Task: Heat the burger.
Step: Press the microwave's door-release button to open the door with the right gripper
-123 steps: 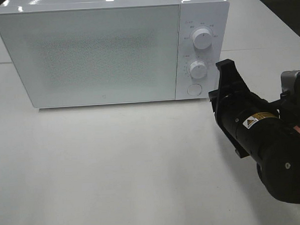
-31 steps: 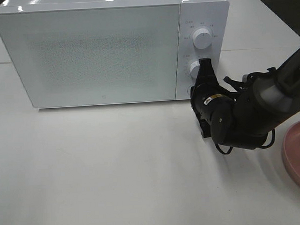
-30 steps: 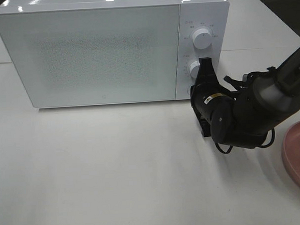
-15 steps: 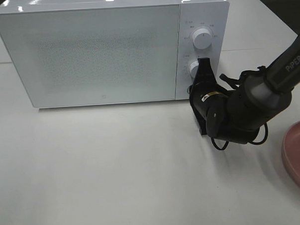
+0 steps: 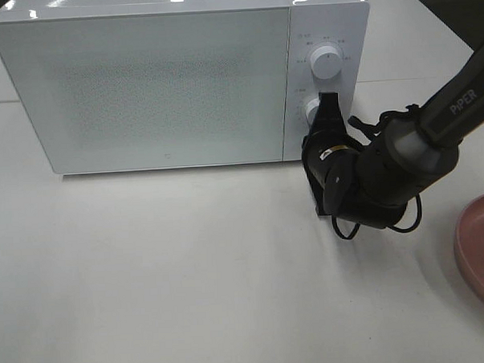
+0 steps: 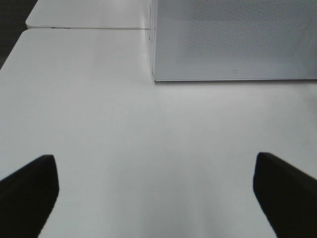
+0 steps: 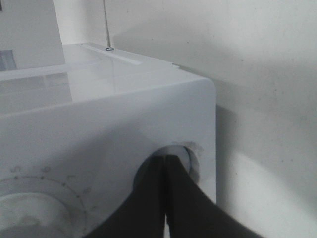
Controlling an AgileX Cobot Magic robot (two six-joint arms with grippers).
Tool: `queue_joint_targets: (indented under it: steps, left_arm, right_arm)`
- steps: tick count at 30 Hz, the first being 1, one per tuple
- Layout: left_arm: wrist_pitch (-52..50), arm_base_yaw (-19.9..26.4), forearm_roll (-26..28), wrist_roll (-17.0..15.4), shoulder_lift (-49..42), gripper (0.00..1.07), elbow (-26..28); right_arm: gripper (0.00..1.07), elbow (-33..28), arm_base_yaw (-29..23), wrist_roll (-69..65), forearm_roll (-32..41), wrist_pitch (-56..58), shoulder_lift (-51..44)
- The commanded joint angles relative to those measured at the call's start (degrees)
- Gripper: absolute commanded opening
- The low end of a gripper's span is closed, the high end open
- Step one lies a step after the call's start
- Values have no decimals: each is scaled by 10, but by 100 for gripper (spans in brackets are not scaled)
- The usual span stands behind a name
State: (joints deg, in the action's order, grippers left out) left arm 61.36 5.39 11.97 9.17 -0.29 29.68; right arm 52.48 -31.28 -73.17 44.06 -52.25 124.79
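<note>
Right wrist view: right end effector (image 7: 166,166), pressed together, meets the microwave (image 7: 124,114) button (image 7: 192,159) at 6 o'clock of the lower dial (image 5: 310,112); advise pressing squarely inward; left end effector (image 6: 158,193) spread; burger out of view.

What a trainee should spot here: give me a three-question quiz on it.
1. True or false: the microwave has its door open.
2. The right gripper, tips together, sits at: A) the upper dial B) the round button below the dials C) the pink plate.
3. Fill in: the left gripper has its jaws ____.
Key: 1 false; 2 B; 3 open.
</note>
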Motion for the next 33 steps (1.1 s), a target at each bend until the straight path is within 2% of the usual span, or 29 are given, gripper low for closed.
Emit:
queue_joint_targets:
  steps: [1,10,16,33]
  left_arm:
    - [1,2,5,-3,-9,100,-1]
    - [1,2,5,-3,-9,100,-1]
    - [1,2,5,-3,-9,100,-1]
    - [1,2,5,-3,-9,100,-1]
  right_arm:
    - [0,39,11,-3,-22,-128,-6]
    - [0,65,11,6,2,-187,-2]
    - [0,111,11,14,1,-206,21]
    - [0,107,5,23,-1,-164,14]
